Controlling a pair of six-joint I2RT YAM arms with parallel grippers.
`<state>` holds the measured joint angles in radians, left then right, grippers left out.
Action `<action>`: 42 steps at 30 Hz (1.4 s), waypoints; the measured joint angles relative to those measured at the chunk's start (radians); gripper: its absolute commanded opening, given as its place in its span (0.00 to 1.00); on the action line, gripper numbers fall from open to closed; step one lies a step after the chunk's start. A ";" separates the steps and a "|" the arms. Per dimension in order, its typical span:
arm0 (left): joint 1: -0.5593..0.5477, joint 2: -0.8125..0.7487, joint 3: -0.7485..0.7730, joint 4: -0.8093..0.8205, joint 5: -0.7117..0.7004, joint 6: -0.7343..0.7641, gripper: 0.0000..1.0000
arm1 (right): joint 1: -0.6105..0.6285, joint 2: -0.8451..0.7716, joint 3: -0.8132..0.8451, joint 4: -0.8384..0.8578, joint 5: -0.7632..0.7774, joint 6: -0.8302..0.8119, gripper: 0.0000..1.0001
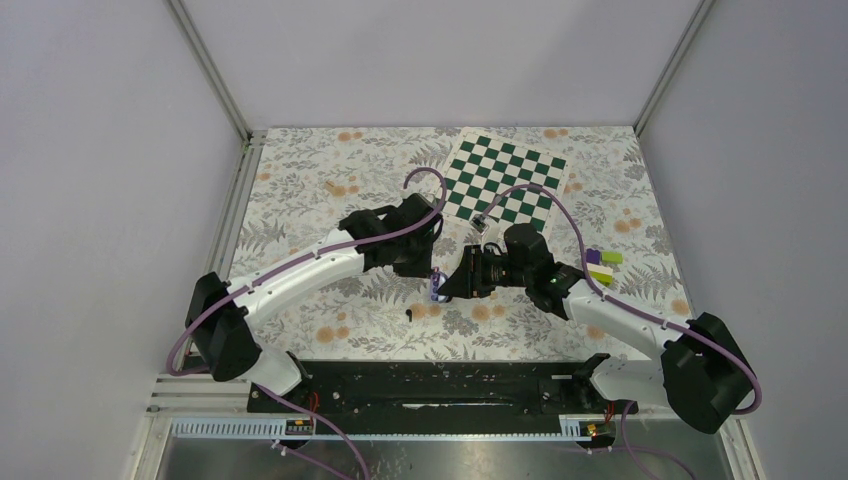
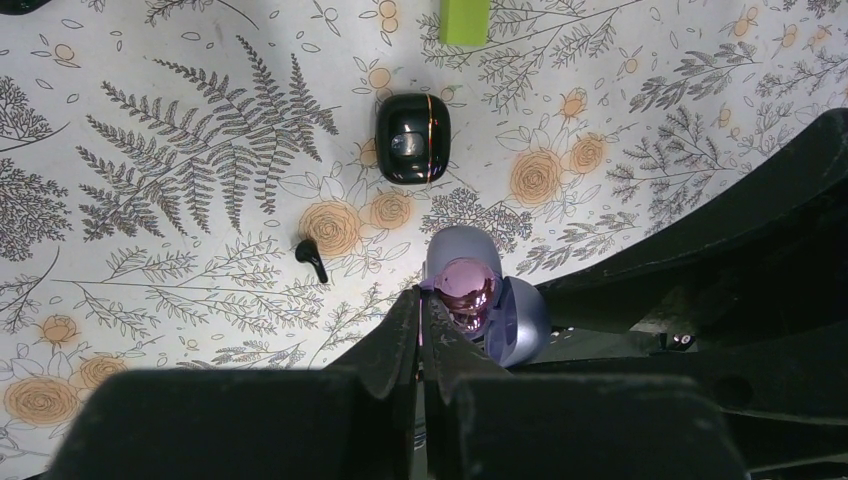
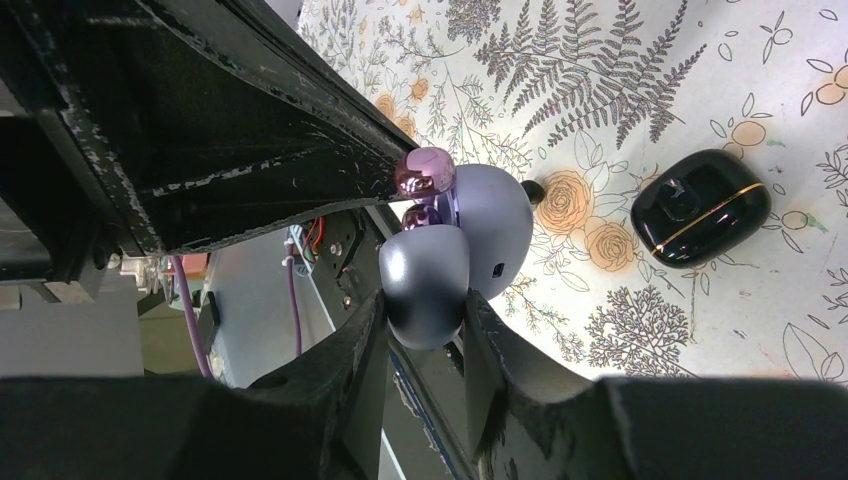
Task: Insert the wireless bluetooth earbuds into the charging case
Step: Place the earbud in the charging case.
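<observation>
Up close, the left gripper [image 2: 421,306] has its fingers pressed together, their tips touching the side of a glossy pink earbud [image 2: 467,288]; whether they nip any part of it cannot be told; the right gripper [image 3: 423,300] pinches one rounded half of the open lilac charging case [image 3: 495,225], which sits between the two arms over the floral table cover [image 2: 150,150]; the pink earbud rests at the rim of the case's other half, against a left finger; only the right wrist view shows a second pink earbud [image 3: 418,213], tucked where the two halves meet and half hidden; of the wrist views, only the left shows the black earbud [image 2: 311,258] whole, lying loose on the cover near the lilac case; from the right wrist it is a dark nub peeping from behind that case; both wrist views show the black charging case [image 2: 412,138], closed, with a thin gold seam line, lying apart from the grippers; the top view shows only an edge of it, the right arm and the lilac case covering the rest; a lime-green block [image 2: 463,20] is cut off at the left wrist view's upper edge, beyond the black case; the top view alone gives the chessboard [image 1: 505,180] at the far side and a purple block [image 1: 597,258]; there the lilac case is only a pale speck.
</observation>
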<state>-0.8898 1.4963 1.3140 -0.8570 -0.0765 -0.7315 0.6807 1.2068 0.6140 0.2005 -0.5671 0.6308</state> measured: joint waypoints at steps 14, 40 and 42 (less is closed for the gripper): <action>-0.005 0.009 0.000 -0.001 0.001 0.017 0.00 | 0.000 -0.004 0.000 -0.008 0.006 0.000 0.00; -0.016 0.001 0.000 0.000 -0.010 0.020 0.00 | 0.000 -0.003 0.002 -0.008 0.011 0.005 0.00; -0.017 -0.002 0.000 0.000 -0.010 0.021 0.00 | 0.000 -0.003 0.006 -0.007 0.024 0.005 0.00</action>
<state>-0.9070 1.4940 1.3140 -0.8574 -0.0864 -0.7109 0.6807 1.2034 0.6197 0.1932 -0.5430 0.6357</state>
